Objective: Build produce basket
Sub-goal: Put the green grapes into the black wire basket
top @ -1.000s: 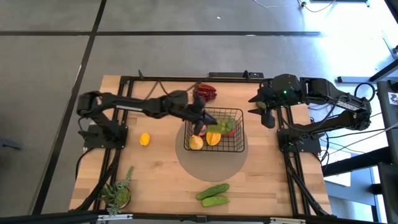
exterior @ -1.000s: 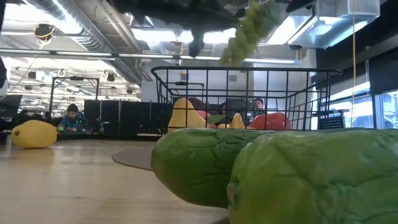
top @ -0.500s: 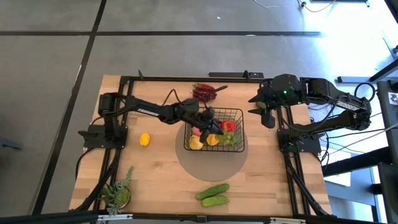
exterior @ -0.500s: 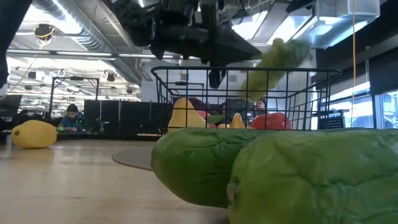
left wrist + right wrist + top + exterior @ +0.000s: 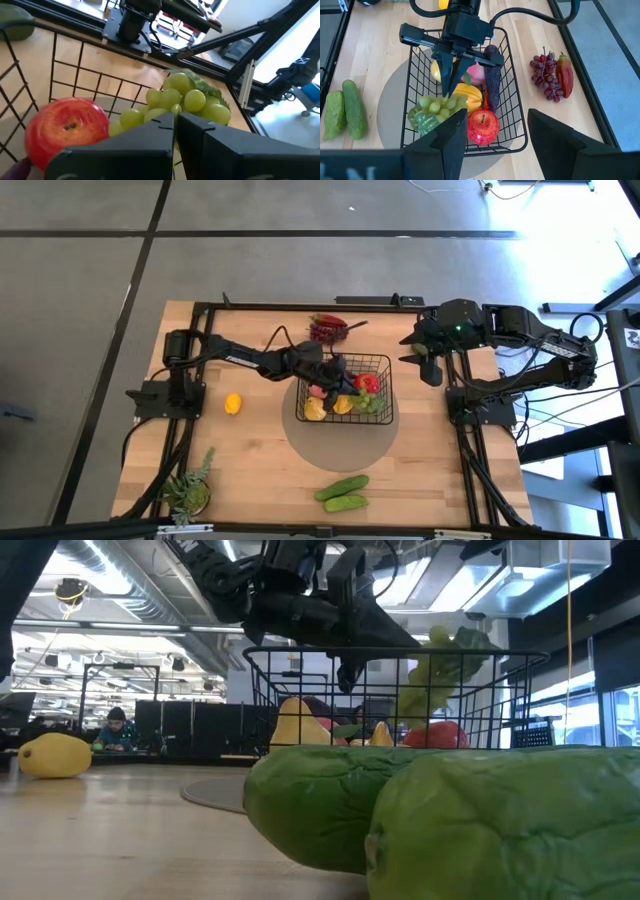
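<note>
The black wire basket (image 5: 385,365) stands on a grey round mat at the table's middle. It holds a red apple (image 5: 482,125), an orange mango (image 5: 468,95), a pink peach (image 5: 477,75), an eggplant (image 5: 491,75) and a yellow fruit (image 5: 436,71). My left gripper (image 5: 338,383) reaches into the basket from the left, shut on the green grapes (image 5: 436,105). My right gripper (image 5: 432,368) hangs open and empty above the table's far right. A lemon (image 5: 232,403) lies on the table left of the basket. My left gripper pinches the green grapes at the bunch's top end (image 5: 176,107) between its two fingertips; the fingers hide the exact spot. They slant slightly downward, coming from the table's left. The bunch reaches away from the tips toward the basket's right wall, its lower part inside the basket beside the apple.
Two cucumbers (image 5: 342,492) lie near the front edge, close before the low camera. Purple grapes (image 5: 325,330) and a red pepper (image 5: 565,75) lie behind the basket. A potted plant (image 5: 190,492) stands at the near left corner. Bare wood shows left and right of the mat.
My left gripper has come down into the basket and gone a little toward its right side, staying shut. The green grapes, which hung above the basket's rim, now hang partly inside it at the near right, beside the apple. The descent came first; the last half second shows almost no motion.
</note>
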### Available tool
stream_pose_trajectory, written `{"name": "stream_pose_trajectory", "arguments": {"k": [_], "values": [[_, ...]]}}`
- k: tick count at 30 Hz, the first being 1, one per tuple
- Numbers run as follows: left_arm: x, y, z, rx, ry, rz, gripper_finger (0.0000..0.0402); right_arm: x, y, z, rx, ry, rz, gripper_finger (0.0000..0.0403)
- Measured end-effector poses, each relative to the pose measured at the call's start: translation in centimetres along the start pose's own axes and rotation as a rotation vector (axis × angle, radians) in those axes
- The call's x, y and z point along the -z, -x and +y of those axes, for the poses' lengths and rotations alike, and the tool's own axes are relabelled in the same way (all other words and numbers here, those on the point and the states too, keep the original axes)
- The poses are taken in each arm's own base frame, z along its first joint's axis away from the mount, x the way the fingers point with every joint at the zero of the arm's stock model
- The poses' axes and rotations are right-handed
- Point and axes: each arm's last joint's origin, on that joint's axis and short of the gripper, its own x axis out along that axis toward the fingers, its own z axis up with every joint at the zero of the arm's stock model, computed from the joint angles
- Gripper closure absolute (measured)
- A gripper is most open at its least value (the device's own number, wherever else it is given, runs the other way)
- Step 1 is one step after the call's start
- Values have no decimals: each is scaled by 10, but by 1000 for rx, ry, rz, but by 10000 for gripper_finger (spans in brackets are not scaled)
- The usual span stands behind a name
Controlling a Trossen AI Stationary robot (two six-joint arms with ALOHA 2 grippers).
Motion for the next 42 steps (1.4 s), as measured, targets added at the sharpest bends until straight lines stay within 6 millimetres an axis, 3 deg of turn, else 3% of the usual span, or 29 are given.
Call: {"name": "stream_pose_trajectory", "arguments": {"k": [15,27,33,42], "values": [[-2,0,-1,15,-36,-23,401,0,0,0,-5,-4,-1,204],[-2,0,-2,17,-57,-20,401,0,1,8,-266,51,-18,204],[-2,0,-2,18,-82,-19,401,0,1,8,-290,44,-18,204],[21,-18,8,53,-44,27,401,0,1,8,-290,17,-14,204]]}}
